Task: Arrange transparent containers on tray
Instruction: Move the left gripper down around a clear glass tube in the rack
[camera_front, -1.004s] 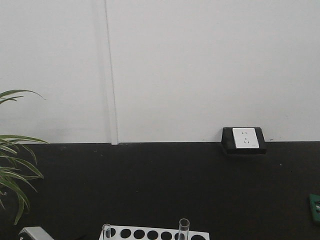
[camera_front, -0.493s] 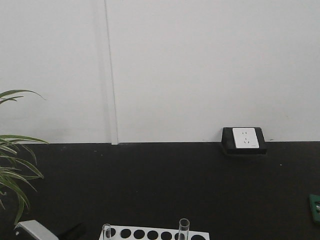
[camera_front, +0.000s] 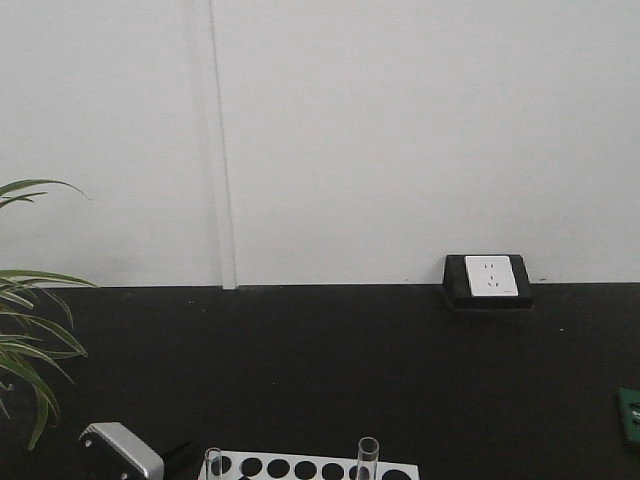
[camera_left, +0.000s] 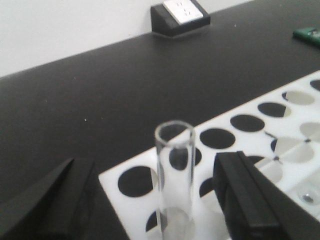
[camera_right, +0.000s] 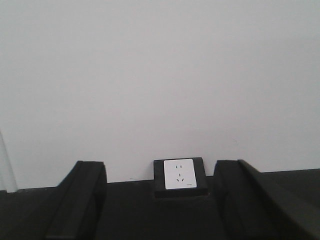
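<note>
White wall (camera_front: 400, 140), black tabletop (camera_front: 320, 360), socket box (camera_front: 488, 280) at wall, plant (camera_front: 25, 340) left.

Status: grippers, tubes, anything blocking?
Left gripper open, straddling tube standing in rack. Right gripper open, empty. Tray not in view. No obstruction seen.

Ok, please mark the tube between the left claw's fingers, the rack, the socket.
tube (camera_left: 174, 172), left wrist view, glass wall
rack (camera_left: 294, 116), left wrist view, top face
socket (camera_right: 178, 174), right wrist view, faceplate
</note>
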